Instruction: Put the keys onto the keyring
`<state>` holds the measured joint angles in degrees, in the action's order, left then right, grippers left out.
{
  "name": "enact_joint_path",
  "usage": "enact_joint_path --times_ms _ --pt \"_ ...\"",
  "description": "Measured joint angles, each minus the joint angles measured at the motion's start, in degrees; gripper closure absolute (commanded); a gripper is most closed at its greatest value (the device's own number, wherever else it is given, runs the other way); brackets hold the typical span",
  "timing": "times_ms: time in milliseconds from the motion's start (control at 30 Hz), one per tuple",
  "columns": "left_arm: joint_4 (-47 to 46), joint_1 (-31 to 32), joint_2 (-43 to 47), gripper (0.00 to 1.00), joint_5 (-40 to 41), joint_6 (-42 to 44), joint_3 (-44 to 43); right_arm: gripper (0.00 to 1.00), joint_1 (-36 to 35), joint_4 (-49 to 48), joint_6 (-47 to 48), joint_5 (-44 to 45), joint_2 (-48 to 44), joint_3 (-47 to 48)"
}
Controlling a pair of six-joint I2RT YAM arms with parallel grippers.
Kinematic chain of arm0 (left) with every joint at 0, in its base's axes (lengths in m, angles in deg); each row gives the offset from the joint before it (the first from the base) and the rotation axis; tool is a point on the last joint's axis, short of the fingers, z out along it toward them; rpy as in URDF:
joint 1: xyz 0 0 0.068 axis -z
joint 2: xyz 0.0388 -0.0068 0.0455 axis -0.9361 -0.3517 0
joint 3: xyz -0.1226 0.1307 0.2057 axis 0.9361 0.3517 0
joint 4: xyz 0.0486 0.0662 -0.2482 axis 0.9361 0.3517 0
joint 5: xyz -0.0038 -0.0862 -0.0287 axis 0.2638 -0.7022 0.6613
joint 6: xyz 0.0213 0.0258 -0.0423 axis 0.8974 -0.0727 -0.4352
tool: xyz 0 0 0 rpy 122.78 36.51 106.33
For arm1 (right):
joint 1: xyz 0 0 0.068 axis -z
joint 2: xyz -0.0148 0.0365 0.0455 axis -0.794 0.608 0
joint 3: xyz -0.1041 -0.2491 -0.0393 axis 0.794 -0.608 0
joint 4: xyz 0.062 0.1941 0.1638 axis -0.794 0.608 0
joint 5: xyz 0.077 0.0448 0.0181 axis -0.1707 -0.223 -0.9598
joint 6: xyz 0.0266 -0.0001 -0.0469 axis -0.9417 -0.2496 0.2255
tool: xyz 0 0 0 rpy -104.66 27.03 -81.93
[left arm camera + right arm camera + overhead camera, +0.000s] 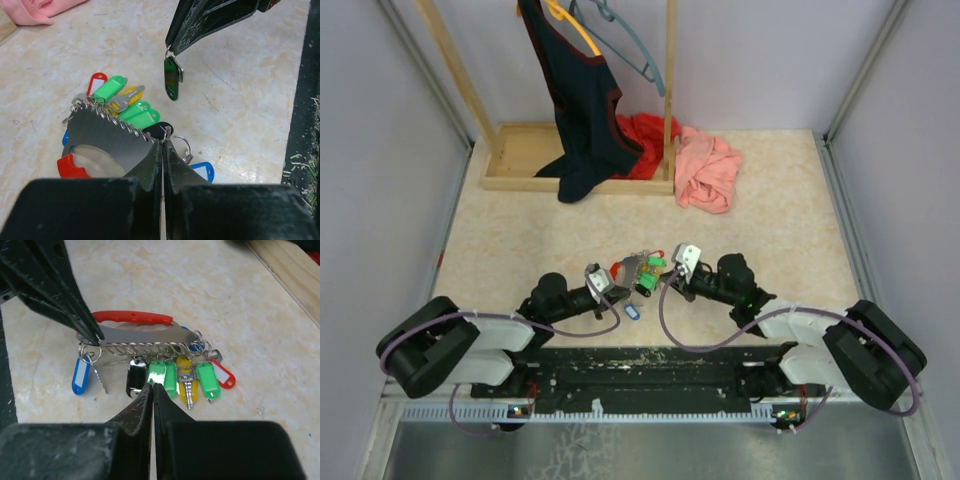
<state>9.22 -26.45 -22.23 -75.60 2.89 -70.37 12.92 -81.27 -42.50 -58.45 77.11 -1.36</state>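
Note:
The keyring (132, 316) is a red loop on a grey metal plate, and it carries green, yellow, red, black and blue-tagged keys (190, 377). It shows at mid-table in the top view (636, 263) and in the left wrist view (100, 140). My left gripper (163, 142) is shut on the plate's end, next to the ring of a blue tag (202, 170). My right gripper (152, 385) is shut on the small ring of a green-tagged key (171, 77). That key hangs free, just to the right of the row of keys.
A wooden rack base (525, 150) with a dark garment (582, 110) stands at the back left. Red cloth (645, 135) and pink cloth (708, 170) lie beside it. The black base strip (650, 365) runs along the near edge.

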Motion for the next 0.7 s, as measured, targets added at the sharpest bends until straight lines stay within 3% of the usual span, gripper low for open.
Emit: enact_joint_path --times_ms 267,700 --pt "-5.2 0.0 -4.6 0.99 -6.1 2.0 0.3 1.0 0.0 -9.1 9.1 -10.8 3.1 -3.1" --pt "-6.4 0.0 -5.4 0.99 -7.2 2.2 0.3 1.0 -0.3 -19.3 11.6 -18.0 10.0 -3.3"
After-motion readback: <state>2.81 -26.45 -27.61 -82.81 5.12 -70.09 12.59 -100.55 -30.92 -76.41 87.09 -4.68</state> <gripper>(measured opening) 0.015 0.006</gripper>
